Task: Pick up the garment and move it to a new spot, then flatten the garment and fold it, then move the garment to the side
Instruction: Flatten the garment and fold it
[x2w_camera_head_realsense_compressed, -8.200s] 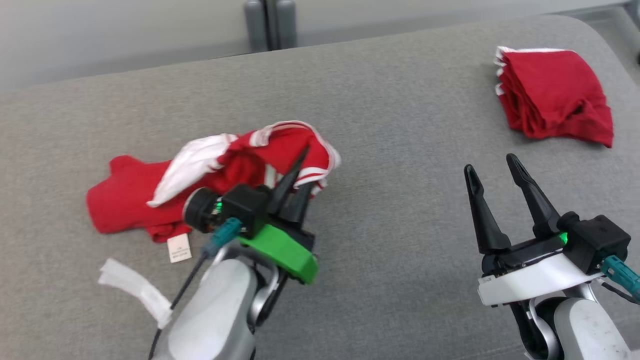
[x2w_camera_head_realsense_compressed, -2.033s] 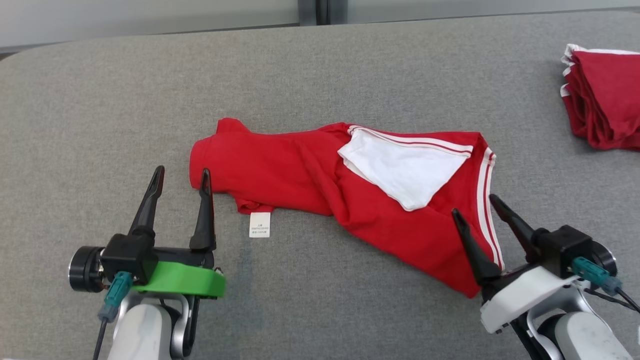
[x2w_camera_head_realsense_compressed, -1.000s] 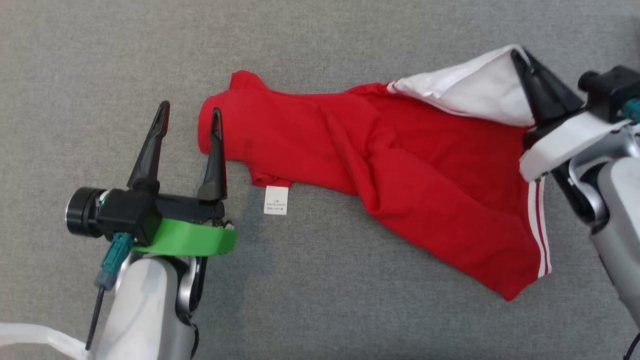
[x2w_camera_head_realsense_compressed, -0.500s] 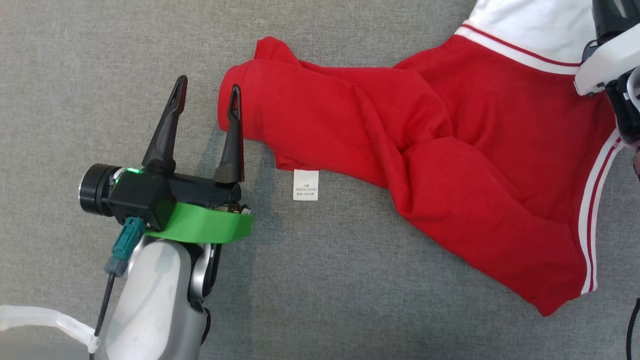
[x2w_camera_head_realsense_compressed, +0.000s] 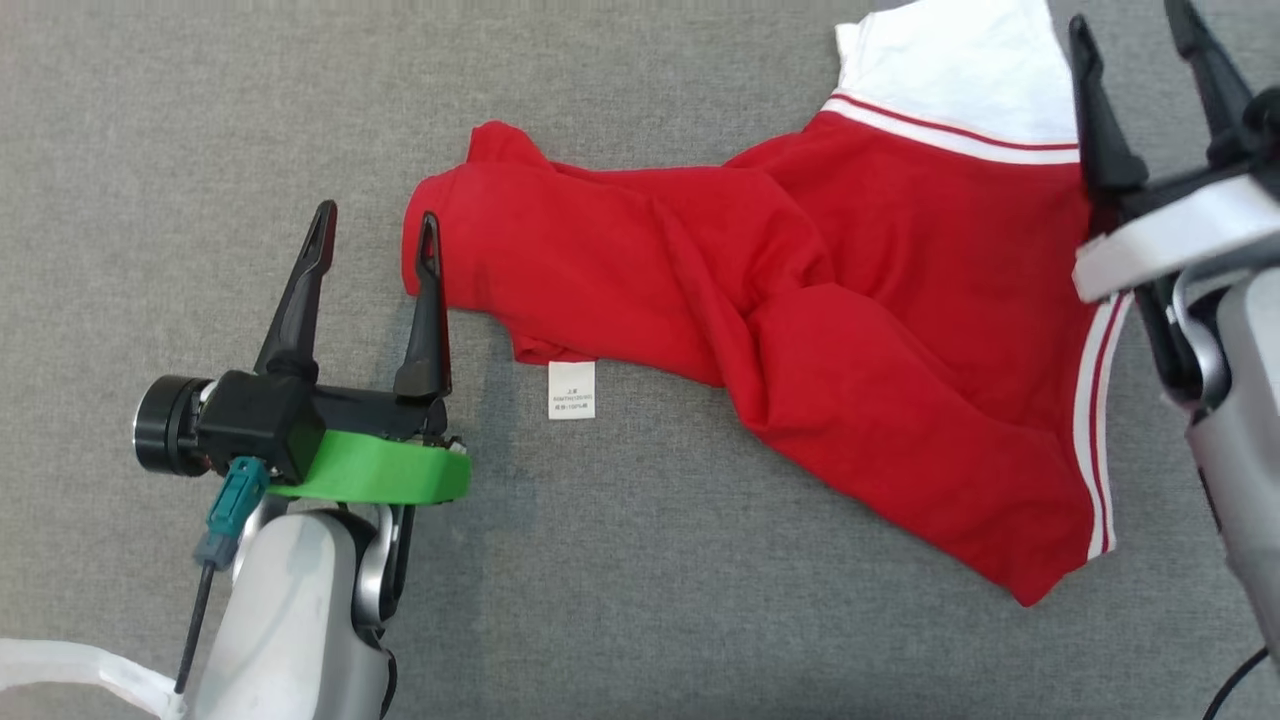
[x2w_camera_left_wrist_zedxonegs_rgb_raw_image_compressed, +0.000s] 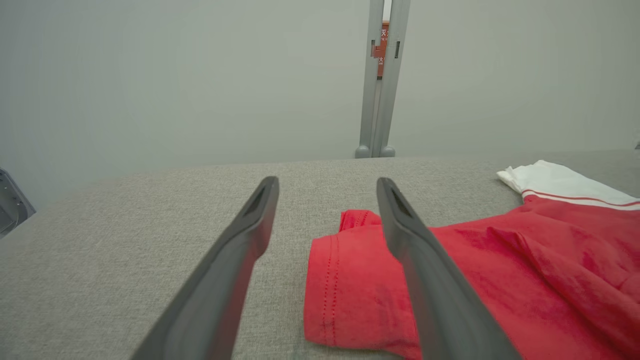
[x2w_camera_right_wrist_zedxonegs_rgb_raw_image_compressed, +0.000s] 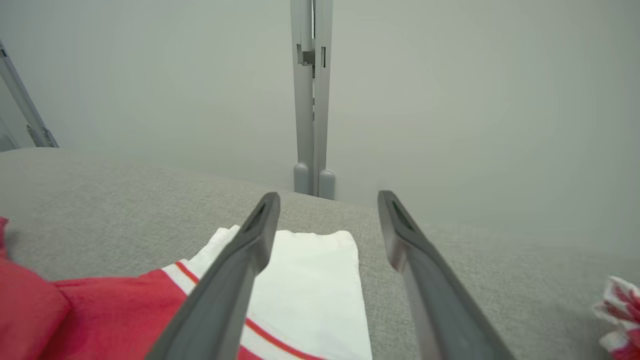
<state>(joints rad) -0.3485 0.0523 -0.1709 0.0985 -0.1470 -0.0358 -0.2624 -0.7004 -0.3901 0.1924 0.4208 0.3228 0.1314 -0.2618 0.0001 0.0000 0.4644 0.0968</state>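
Observation:
The garment (x2w_camera_head_realsense_compressed: 800, 330) is a red shirt with a white sleeve (x2w_camera_head_realsense_compressed: 950, 70) and striped trim. It lies spread and wrinkled on the grey surface, and a white label (x2w_camera_head_realsense_compressed: 571, 389) pokes out below its left part. My left gripper (x2w_camera_head_realsense_compressed: 377, 215) stands open at the shirt's left end, its right finger over the red hem. From the left wrist, that gripper (x2w_camera_left_wrist_zedxonegs_rgb_raw_image_compressed: 327, 182) has the hem (x2w_camera_left_wrist_zedxonegs_rgb_raw_image_compressed: 350, 290) between its fingers. My right gripper (x2w_camera_head_realsense_compressed: 1127, 15) is open beside the white sleeve's right edge. From the right wrist, that gripper (x2w_camera_right_wrist_zedxonegs_rgb_raw_image_compressed: 328, 196) hovers above the sleeve (x2w_camera_right_wrist_zedxonegs_rgb_raw_image_compressed: 310, 290), holding nothing.
The grey padded table (x2w_camera_head_realsense_compressed: 640, 600) extends on all sides of the shirt. A grey post (x2w_camera_left_wrist_zedxonegs_rgb_raw_image_compressed: 380, 75) stands behind its far edge against a pale wall. Another red and white cloth (x2w_camera_right_wrist_zedxonegs_rgb_raw_image_compressed: 617, 315) lies to the right. A white strip (x2w_camera_head_realsense_compressed: 60, 665) curls near my left arm.
My right gripper was shut on the white sleeve, carried it outward, then opened and let it go; the sleeve now lies flat. The head camera has shifted. The left arm has moved and opened its gripper.

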